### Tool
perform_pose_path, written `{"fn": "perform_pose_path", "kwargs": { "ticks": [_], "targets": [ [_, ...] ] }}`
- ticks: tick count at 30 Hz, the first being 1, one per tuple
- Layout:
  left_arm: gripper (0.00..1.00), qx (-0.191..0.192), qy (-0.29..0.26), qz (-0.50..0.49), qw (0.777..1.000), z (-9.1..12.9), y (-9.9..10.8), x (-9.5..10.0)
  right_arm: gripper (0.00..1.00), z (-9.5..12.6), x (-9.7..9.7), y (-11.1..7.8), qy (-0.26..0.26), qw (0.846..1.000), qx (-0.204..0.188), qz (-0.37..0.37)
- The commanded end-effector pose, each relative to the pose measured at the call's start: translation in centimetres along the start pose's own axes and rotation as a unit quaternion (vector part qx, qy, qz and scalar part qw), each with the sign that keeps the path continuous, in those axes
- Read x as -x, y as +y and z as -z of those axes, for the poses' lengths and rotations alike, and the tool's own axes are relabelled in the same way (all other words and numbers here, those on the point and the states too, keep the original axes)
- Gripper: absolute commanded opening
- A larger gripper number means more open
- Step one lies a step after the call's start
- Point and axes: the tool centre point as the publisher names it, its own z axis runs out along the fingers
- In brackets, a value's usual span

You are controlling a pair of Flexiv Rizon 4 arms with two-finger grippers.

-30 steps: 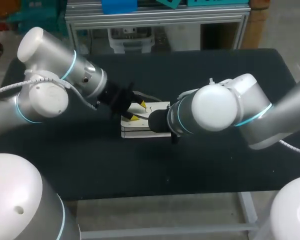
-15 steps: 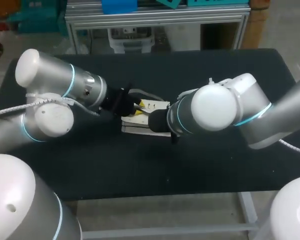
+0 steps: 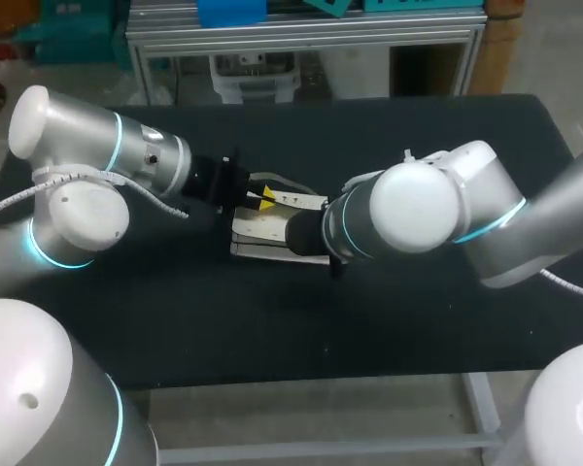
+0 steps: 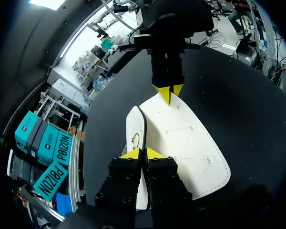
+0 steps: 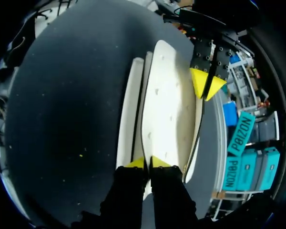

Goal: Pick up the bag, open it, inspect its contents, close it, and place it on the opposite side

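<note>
White, leather-like bag (image 3: 264, 231) rests near the middle of the black desk (image 3: 272, 330), its stitched flap (image 4: 186, 138) uppermost and a small metal clasp (image 4: 136, 140) by one long edge. Left hand (image 4: 142, 153) is pinched almost closed on the flap's edge at one end, right hand (image 5: 147, 163) likewise at the opposite end. By my judgement opening is only starting; inspecting, closing and placing across remain

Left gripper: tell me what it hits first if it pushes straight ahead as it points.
The left gripper grips the near edge of the white bag; straight on it would slide along it and, probably, meet the right gripper pinching the far edge.
</note>
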Motion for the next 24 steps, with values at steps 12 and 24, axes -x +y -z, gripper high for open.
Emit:
{"fn": "perform_pose_path", "kwargs": {
  "ticks": [12,24],
  "targets": [
    [0.0,-0.006,0.054,0.092,0.994,1.4,1.3,1.9,0.0,-0.2,-0.5,-0.5,0.0,1.0,-0.001,0.0],
    [0.49,-0.002,0.059,0.053,0.997,-0.1,1.4,-0.2,0.0,-0.2,-0.5,-0.5,0.0,1.0,-0.001,0.0]
  ]
}}
